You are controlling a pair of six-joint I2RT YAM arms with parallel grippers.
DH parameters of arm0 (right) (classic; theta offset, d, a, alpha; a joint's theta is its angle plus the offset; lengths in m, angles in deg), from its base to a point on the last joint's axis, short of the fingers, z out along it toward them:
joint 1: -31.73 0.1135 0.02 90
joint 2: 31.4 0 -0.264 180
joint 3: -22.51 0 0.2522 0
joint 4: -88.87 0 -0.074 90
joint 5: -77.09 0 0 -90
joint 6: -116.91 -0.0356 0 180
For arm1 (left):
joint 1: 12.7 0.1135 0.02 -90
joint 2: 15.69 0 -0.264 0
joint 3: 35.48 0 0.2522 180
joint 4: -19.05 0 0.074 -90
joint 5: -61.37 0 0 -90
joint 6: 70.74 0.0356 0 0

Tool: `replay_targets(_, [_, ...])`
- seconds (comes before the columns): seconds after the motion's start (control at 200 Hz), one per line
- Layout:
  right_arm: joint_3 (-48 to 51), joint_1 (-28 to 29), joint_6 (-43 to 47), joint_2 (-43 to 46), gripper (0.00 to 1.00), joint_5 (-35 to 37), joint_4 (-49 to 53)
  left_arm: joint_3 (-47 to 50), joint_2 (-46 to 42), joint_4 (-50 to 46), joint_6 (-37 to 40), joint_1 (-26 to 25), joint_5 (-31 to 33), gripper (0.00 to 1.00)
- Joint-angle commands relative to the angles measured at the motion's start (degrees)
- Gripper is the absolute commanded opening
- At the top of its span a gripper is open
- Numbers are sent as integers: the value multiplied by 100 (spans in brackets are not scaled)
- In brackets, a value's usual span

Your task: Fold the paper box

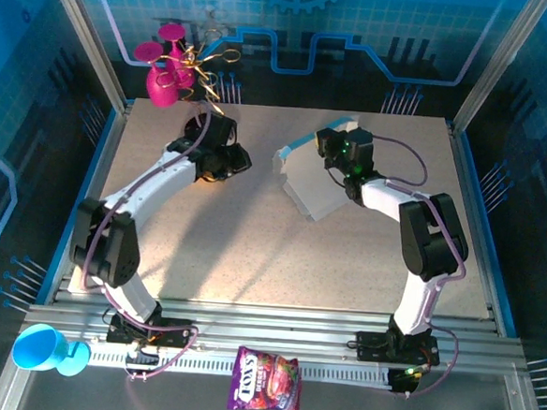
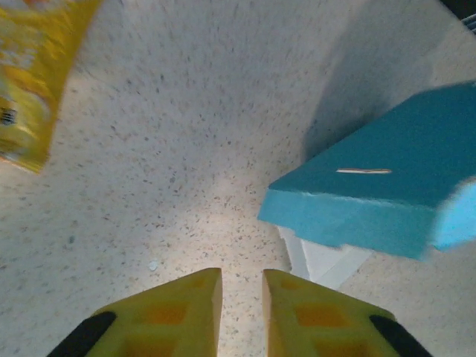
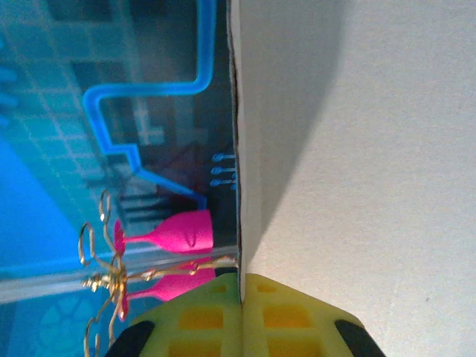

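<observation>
The paper box [image 1: 310,187] stands partly folded at the middle right of the table, its pale inside facing up and light-blue flaps along its far edge. My right gripper [image 1: 330,150] is shut on that far edge. In the right wrist view the fingertips [image 3: 242,286] pinch a thin upright wall of the box [image 3: 357,149]. My left gripper [image 1: 242,161] hovers to the left of the box, apart from it. Its yellow fingers [image 2: 242,279] stand slightly open with bare table between them, and the box's blue side [image 2: 387,193] is ahead to the right.
Pink goblets on a gold wire rack [image 1: 175,62] stand at the far left corner. A yellow packet [image 2: 30,74] lies left of my left gripper. A blue cup [image 1: 43,348] and a purple candy bag [image 1: 266,381] rest on the near rail. Metal frame posts border the table.
</observation>
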Motion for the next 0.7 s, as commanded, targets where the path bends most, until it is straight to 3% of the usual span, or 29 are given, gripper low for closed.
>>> replay_targets(0.0, [263, -118, 88, -301, 0, -546, -626, -8, 407, 898, 668, 16, -792, 10])
replay_targets(0.34, [-53, -253, 615, -787, 0, -1141, -738, -331, 1265, 1342, 1758, -144, -864, 16])
replay_targets(0.52, [-118, -283, 663, -981, 0, -1281, -785, -193, 1327, 1471, 1840, -217, -866, 22])
replay_targets(0.695, [-229, -282, 651, -1102, 0, -1303, -734, -66, 1351, 1646, 2116, -328, -979, 22])
